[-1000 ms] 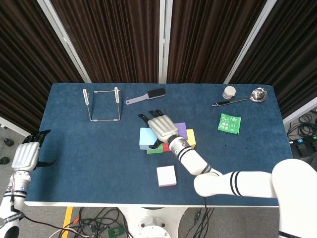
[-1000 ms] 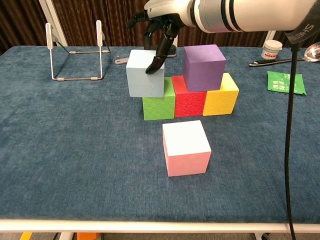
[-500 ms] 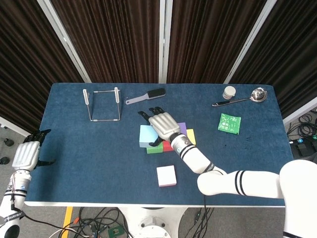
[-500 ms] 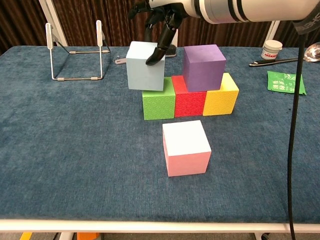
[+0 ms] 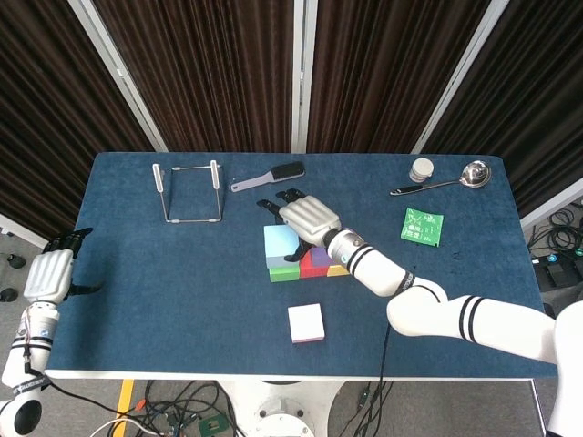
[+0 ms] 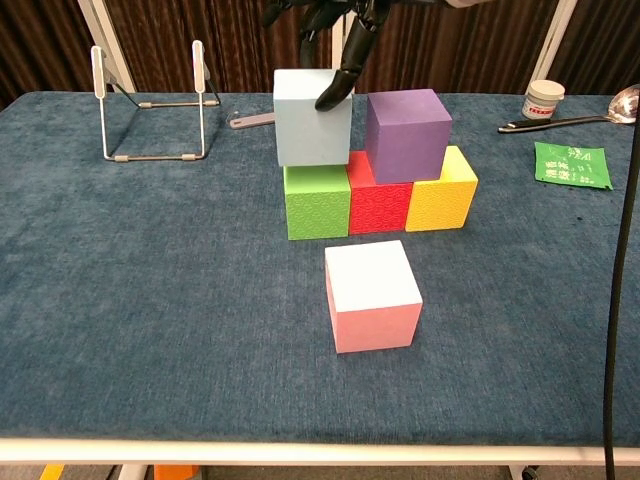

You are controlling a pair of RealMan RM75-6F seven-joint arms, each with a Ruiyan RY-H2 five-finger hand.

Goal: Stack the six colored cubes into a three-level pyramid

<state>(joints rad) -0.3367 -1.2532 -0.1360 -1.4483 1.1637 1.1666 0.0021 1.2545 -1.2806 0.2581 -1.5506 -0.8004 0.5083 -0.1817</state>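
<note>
The blue table [image 5: 164,264] fills the middle of the head view. At its centre stands a row of cubes: green cube [image 6: 316,202], red cube [image 6: 378,198] and yellow cube [image 6: 441,190], touching side by side. The purple cube [image 6: 407,121] sits on top, over the red and yellow ones. The light blue cube [image 6: 312,118] is in the air just above the green cube, held by the right hand [image 5: 307,217], whose dark fingertips [image 6: 334,93] press its top edge. The pink cube [image 6: 371,295] stands alone, lower centre of the chest view. The left hand [image 5: 47,273] hangs at the left edge (off the table); whether its fingers are apart I cannot tell.
</note>
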